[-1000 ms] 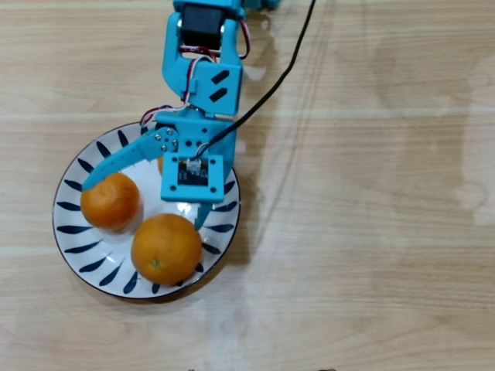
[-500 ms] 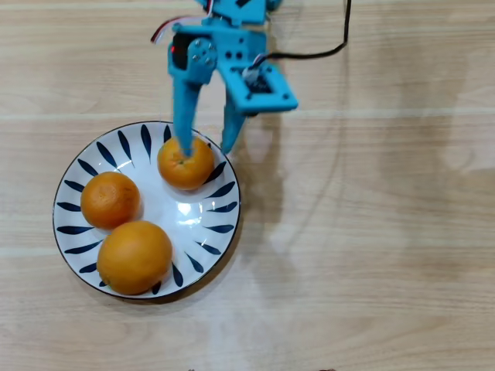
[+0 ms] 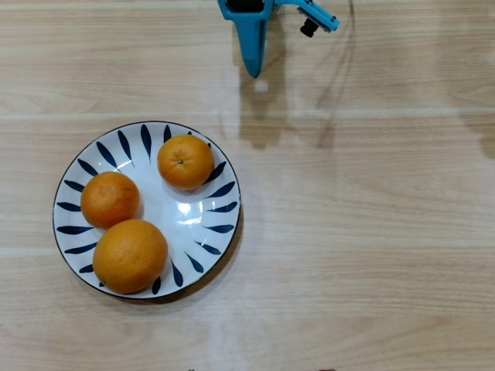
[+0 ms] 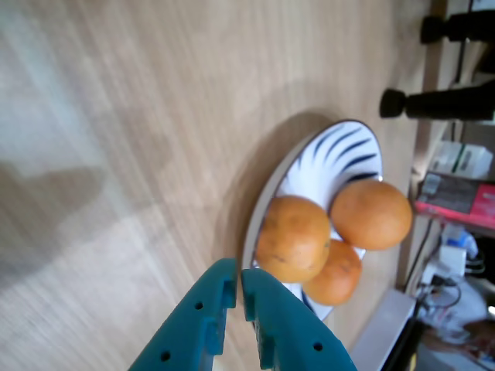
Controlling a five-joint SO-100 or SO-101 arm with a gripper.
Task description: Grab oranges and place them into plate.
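On the light wooden table (image 3: pixel 363 232), overhead view, the plate (image 3: pixel 203 232) sits left of center, fully in frame. All three oranges lie on it. Big orange (image 3: pixel 130 256) at the plate's lower left, covering part of the rim pattern. Left small orange (image 3: pixel 110 199) just above it, the two nearly touching. Second small orange (image 3: pixel 186 161) at the upper right of the plate, apart from the others, stem dot visible.

Blue gripper (image 3: pixel 255 71) at the top edge, well apart from the plate; only one pointed finger and a bit of the body show, rest cut off by the frame, so its opening is unreadable here.

Wrist view: gripper (image 4: pixel 238 280) enters from the bottom, fingers nearly together with only a thin slit between them, nothing held. Plate (image 4: pixel 332 158) seen at a slant beyond the tips, near rim partly hidden. Three oranges bunched together; one (image 4: pixel 336 276) partly hidden behind the nearest. Clutter at the right edge is blurred, hard to make out.
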